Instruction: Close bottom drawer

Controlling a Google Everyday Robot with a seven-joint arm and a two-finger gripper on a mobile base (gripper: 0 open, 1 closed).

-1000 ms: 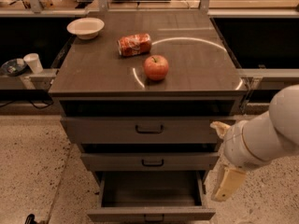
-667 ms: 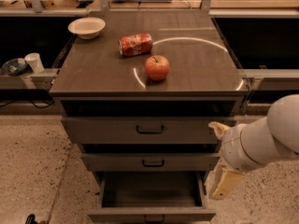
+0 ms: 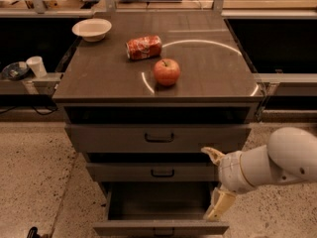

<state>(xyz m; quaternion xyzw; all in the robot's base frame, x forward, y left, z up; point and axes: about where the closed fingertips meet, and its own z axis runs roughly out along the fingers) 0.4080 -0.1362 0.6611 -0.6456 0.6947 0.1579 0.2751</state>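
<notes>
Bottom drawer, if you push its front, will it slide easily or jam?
The bottom drawer looks empty, so probably light and easy sliding. The gripper sits by its right corner; an off-centre push might skew it.

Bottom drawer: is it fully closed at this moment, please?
No, the bottom drawer stands pulled out, its inside showing, with the tool at its right side.

Cream gripper (image 3: 207,183) at the right edge of the grey-brown bottom drawer (image 3: 129,228). Above the jaws: red apple (image 3: 166,72), red-and-white can (image 3: 144,47), white bowl (image 3: 92,29).
</notes>
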